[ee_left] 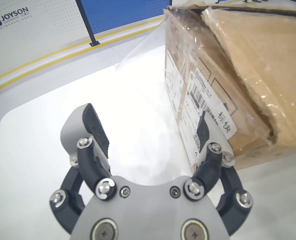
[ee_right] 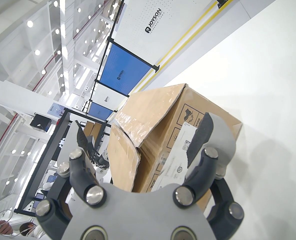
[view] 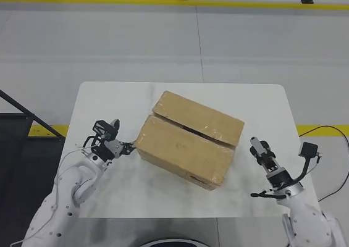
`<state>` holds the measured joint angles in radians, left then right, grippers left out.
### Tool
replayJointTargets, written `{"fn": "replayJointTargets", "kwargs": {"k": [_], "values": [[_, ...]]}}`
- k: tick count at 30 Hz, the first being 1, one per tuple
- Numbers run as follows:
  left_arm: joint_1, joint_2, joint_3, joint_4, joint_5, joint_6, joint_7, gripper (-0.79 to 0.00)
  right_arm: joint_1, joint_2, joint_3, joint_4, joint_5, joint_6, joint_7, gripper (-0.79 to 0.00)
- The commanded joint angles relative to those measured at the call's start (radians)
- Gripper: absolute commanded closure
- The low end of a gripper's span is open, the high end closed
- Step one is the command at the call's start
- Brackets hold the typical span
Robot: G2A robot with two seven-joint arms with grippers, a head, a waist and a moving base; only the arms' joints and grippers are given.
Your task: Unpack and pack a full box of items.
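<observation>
The box (view: 189, 139) sits well inside the edges of the table (view: 100, 105); left gripper (view: 126, 148) and right gripper (view: 254, 142) flank its labelled ends, both jaws released.

Pale grey floor (view: 100, 43) with yellow lines (view: 223, 4), blue and white panels (ee_left: 123, 6), bright ceiling lights (ee_right: 30, 23)

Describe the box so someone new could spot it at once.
Find the white table; in its middle, between the left pincer and right pincer, lies a brown cardboard box, set at a slant. Unlike the grey-and-black pincers, it is large and tan, with slightly raised flaps parted by a dark gap and crinkled clear tape.
</observation>
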<state>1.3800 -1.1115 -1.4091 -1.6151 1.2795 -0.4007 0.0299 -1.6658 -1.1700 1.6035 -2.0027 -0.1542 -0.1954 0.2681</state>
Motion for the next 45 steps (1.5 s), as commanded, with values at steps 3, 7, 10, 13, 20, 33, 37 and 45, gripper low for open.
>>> {"fn": "replayJointTargets", "kwargs": {"k": [3,7,10,13,20,33,37,45], "values": [[0.029,0.006,-0.012,-0.012,0.011,-0.059,0.022,-0.785,0.003,-0.001,0.005,0.009,0.014,-0.004,-0.004,-0.785],[0.06,0.009,-0.021,-0.033,0.008,-0.09,0.039,-0.785,0.001,-0.003,0.013,0.007,0.023,-0.028,-0.043,-0.785],[0.085,0.012,-0.031,-0.052,0.004,-0.11,0.049,-0.785,-0.009,-0.005,0.016,0.0,0.022,-0.053,-0.068,-0.785],[0.107,0.014,-0.038,-0.073,-0.003,-0.13,0.054,-0.785,-0.016,-0.006,0.019,-0.007,0.02,-0.062,-0.079,-0.785],[0.141,0.018,-0.042,-0.115,0.011,-0.163,0.062,-0.785,-0.023,-0.008,0.023,-0.008,0.029,-0.08,-0.08,-0.785],[0.146,0.017,-0.074,-0.109,0.054,-0.008,0.044,-0.785,-0.048,-0.012,0.034,-0.013,0.032,-0.107,-0.092,-0.785],[0.108,0.012,-0.064,-0.103,0.085,0.086,0.017,-0.785,-0.056,-0.013,0.036,-0.016,0.033,-0.113,-0.096,-0.785],[-0.082,-0.012,0.05,0.028,0.155,0.205,-0.038,-0.785,-0.076,-0.015,0.043,-0.024,0.024,-0.122,-0.105,-0.785]]}}
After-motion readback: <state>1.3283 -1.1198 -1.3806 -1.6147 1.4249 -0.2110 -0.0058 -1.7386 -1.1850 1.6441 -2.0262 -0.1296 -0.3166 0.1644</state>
